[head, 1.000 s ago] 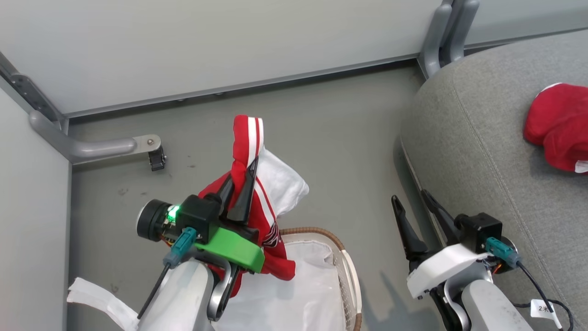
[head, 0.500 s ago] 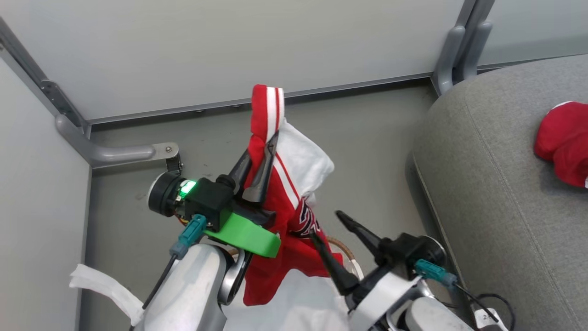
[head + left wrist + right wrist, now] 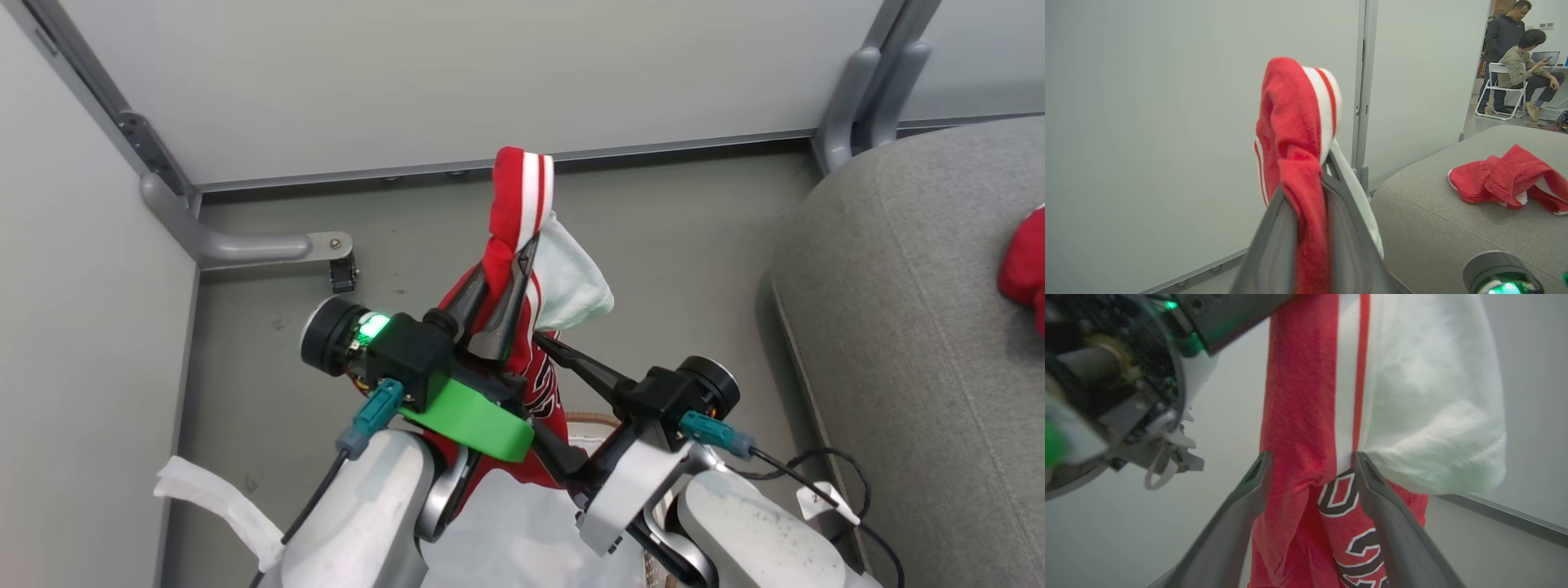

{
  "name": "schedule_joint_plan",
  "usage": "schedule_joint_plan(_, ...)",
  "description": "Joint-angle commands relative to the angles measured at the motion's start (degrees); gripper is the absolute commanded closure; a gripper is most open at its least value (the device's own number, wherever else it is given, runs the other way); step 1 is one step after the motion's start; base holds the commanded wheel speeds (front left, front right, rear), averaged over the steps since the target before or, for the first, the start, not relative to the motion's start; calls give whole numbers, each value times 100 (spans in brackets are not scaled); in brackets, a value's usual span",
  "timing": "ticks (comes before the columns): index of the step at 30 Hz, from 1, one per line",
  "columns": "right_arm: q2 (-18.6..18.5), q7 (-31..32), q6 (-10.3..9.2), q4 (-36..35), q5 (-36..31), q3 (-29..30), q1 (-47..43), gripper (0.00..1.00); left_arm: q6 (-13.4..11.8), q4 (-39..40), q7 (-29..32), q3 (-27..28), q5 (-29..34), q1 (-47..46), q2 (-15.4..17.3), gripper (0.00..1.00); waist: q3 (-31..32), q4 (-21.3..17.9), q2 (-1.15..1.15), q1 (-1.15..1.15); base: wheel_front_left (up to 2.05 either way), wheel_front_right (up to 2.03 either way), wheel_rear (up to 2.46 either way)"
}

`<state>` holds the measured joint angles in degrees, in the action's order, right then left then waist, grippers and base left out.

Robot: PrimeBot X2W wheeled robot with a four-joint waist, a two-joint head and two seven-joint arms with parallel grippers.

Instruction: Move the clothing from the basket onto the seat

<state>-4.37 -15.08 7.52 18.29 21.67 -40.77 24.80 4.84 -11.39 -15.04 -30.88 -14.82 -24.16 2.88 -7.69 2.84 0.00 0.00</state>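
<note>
While the left claw (image 3: 508, 260) is clenched on a red garment (image 3: 519, 192), it holds the cloth up above the far rim of the basket (image 3: 594, 418). The striped end folds over the fingertips. The rest hangs down toward the basket's white liner (image 3: 506, 531). A white panel of the same garment bulges out to one side, over the grey floor (image 3: 694, 245). The right claw (image 3: 543, 382) is released. Its two fingers (image 3: 1237, 522) are spread on either side of the hanging cloth, level with the top of the lettering. Whether they touch the fabric is unclear. A second red garment (image 3: 1502, 179) lies crumpled on top of the seat (image 3: 1433, 228), well in from its rounded corner.
</note>
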Motion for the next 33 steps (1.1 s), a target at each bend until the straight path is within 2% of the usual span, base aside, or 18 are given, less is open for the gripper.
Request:
schedule_joint_plan(1,22,-13,-6,94,-67,22,105,0,-35,36,-21,-66,-75,-121,7,100,-60,115,0,0,0,0,0)
schedule_joint_plan(7,112,-13,-7,397,-240,167,283,0,-123,113,-20,-387,-222,-205,6,100,-125,323,0,0,0,0,0)
schedule_joint_plan(14,136,-13,-6,198,-263,233,273,0,-205,131,-20,-629,-359,-246,6,100,-156,462,0,0,0,0,0)
schedule_joint_plan(15,137,-13,-6,192,-249,209,275,5,-198,126,-20,-657,-387,-246,6,100,-157,473,0,0,0,0,0)
schedule_joint_plan(16,138,-13,-6,196,-241,182,282,54,-211,123,-20,-678,-409,-244,6,100,-157,480,0,0,0,0,0)
schedule_joint_plan(17,138,-13,-6,204,-232,167,291,92,-220,120,-20,-692,-416,-245,6,100,-158,483,0,0,0,0,0)
schedule_joint_plan(18,136,-13,-6,216,-216,122,310,100,-229,115,-20,-704,-425,-248,6,100,-161,485,0,0,0,0,0)
schedule_joint_plan(24,131,-13,-6,193,-188,114,294,100,-269,49,-19,-609,-404,-181,6,100,-130,326,0,0,0,0,0)
schedule_joint_plan(26,131,-13,-6,151,-175,182,203,100,-286,44,-13,-529,-345,-105,7,45,-107,178,0,0,0,0,0)
schedule_joint_plan(27,132,-13,-7,118,-172,206,153,100,-293,15,-12,-474,-333,-58,8,1,-93,70,0,0,0,0,0)
schedule_joint_plan(33,135,-12,-6,-23,-228,485,-110,100,-223,-77,-12,-222,-248,58,10,0,-58,-562,0,0,0,0,0)
